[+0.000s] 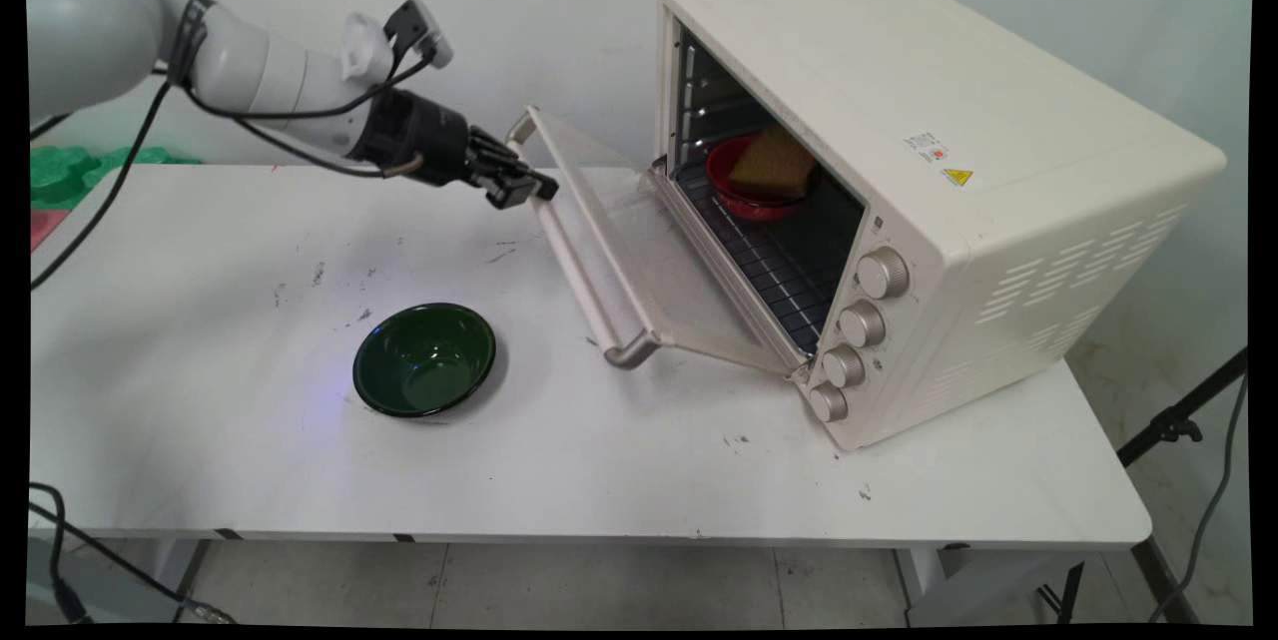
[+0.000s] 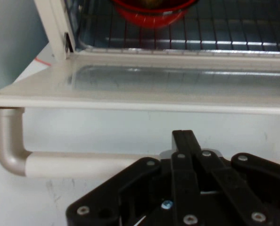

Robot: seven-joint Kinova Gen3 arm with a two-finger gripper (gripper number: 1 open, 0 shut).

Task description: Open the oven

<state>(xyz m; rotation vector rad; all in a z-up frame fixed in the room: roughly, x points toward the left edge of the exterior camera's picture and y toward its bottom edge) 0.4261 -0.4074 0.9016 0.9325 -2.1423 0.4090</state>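
Note:
My black gripper [image 1: 539, 189] is shut with nothing between its fingers. It sits at the far end of the handle bar [image 1: 584, 281] of the cream toaster oven's [image 1: 929, 171] door [image 1: 659, 271], which is folded down and open. In the hand view the fingertips [image 2: 183, 137] lie together right at the handle bar [image 2: 83, 165], with the door pane [image 2: 177, 89] beyond; I cannot tell whether they touch the bar. On the oven's wire rack [image 1: 779, 271] stands a red bowl [image 1: 749, 196] holding a brown block [image 1: 774, 166]. The bowl's lower edge [image 2: 152, 12] shows in the hand view.
A dark green empty bowl [image 1: 424, 360] stands on the white table [image 1: 250, 440], left of the door and nearer the front. Several knobs [image 1: 861, 325] line the oven's front right. Green items [image 1: 70, 171] lie beyond the table's far left corner.

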